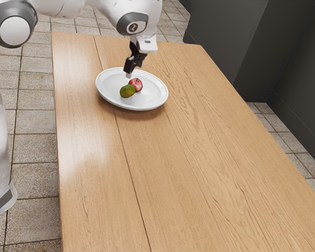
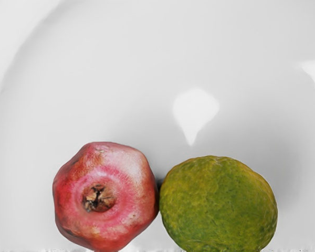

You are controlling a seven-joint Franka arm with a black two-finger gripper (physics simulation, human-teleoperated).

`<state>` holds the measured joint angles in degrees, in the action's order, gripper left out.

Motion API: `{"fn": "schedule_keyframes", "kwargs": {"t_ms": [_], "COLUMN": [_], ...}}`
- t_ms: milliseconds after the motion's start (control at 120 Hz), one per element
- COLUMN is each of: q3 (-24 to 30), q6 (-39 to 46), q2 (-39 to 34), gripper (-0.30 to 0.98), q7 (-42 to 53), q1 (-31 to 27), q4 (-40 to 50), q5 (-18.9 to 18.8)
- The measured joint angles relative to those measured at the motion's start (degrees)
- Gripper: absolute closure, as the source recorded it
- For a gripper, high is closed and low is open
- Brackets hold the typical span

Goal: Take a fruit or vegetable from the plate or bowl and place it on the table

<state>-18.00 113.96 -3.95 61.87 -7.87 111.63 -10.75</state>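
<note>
Just above the plate, my gripper (image 1: 129, 74) points down in the exterior view, close over the two fruits. A red pomegranate (image 1: 136, 84) and a green-yellow citrus fruit (image 1: 127, 91) lie side by side near the middle of the white plate (image 1: 113, 100). From the wrist view, the pomegranate (image 2: 106, 197) shows its brown crown, and the citrus fruit (image 2: 218, 203) touches or nearly touches it. Both rest on the plate's white surface (image 2: 115, 79).
The plate stands on a long wooden table (image 1: 163, 173), toward its far end in the exterior view. Dark cabinets (image 1: 231, 47) rise beyond the table's edge at the exterior view's right.
</note>
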Motion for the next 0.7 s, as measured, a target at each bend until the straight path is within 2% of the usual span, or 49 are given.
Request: {"fn": "schedule_keyframes", "kwargs": {"t_ms": [267, 700], "q3": [-0.10, 1.53], "q6": [1.31, 4.52], "q2": [0.40, 2.96], "gripper": [0.00, 0.00], "q7": [3.59, 5.88], "q1": [-2.62, -4.92], "q4": [0.77, 0.13], "q5": [0.31, 2.82]}}
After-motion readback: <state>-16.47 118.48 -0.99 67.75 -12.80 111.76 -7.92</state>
